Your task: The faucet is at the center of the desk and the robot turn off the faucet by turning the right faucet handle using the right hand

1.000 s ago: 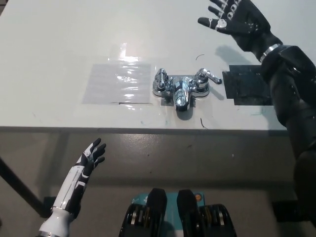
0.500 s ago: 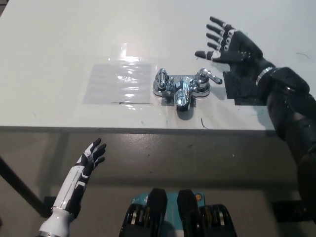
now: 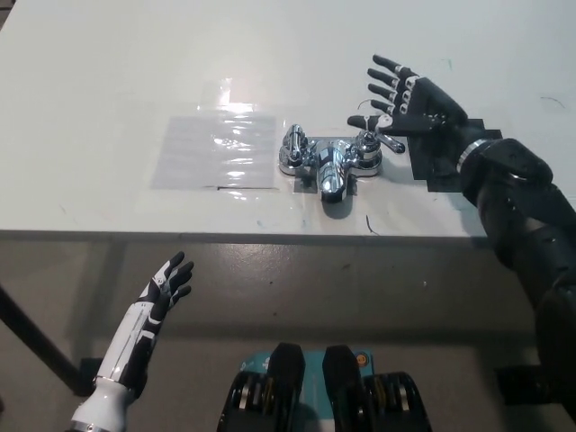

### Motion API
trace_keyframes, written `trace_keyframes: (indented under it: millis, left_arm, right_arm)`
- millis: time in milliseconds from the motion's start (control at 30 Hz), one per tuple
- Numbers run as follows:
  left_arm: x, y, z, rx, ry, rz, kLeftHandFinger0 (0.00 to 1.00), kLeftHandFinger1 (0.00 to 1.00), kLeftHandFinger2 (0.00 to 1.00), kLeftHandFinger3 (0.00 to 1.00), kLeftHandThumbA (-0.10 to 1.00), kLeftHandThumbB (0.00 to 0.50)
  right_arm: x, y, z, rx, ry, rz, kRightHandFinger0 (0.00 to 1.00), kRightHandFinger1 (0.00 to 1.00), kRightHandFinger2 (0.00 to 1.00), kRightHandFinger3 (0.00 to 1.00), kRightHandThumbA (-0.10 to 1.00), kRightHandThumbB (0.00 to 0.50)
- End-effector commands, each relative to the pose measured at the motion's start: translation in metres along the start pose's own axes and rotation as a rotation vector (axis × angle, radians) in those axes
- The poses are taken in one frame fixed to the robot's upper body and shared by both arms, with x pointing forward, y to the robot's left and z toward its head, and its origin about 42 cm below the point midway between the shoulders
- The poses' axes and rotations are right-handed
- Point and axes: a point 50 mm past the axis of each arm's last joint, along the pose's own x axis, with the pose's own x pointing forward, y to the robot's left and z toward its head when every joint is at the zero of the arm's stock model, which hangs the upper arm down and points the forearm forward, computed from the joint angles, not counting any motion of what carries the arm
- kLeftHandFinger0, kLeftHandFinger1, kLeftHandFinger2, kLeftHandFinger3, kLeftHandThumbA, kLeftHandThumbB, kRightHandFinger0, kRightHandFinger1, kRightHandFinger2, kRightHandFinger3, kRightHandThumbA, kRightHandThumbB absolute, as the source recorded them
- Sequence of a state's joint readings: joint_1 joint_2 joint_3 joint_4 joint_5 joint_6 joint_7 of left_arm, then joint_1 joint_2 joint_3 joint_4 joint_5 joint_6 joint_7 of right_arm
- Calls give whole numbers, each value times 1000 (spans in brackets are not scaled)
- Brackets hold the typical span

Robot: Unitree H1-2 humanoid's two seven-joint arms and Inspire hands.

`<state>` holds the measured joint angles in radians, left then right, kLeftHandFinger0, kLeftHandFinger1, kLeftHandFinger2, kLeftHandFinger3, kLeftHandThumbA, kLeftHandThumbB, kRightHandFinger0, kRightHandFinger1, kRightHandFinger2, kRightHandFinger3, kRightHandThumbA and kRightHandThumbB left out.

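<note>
My black right hand (image 3: 416,101) hovers spread, holding nothing, just right of the shiny chrome faucet (image 3: 330,158) at mid-desk. My white left hand (image 3: 165,286) rests open, near left, below the white desk (image 3: 108,72).

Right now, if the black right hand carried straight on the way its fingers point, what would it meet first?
Probably nothing: the right hand, open just above the right faucet handle, points up-left over bare desk. Its height is unclear.
</note>
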<state>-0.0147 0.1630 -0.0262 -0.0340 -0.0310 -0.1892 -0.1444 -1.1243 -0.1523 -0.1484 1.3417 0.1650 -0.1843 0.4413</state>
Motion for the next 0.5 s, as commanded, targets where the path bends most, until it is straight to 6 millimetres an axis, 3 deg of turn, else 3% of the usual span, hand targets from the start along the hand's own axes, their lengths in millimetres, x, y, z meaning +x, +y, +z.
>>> trace_keyframes:
  millis: [0,200,467]
  left_arm:
    - [6,5,10,30,-53,-10,1000,1000,1000,1000,985,303]
    - [8,5,11,21,-56,-8,1000,1000,1000,1000,981,305]
    - [10,5,12,19,-63,-5,1000,1000,1000,1000,978,303]
  right_arm:
    - [9,13,15,-23,-71,16,1000,1000,1000,1000,1000,379]
    - [11,24,7,-17,-49,37,1000,1000,1000,1000,1000,371]
    - [10,33,-8,22,-38,42,1000,1000,1000,1000,1000,401]
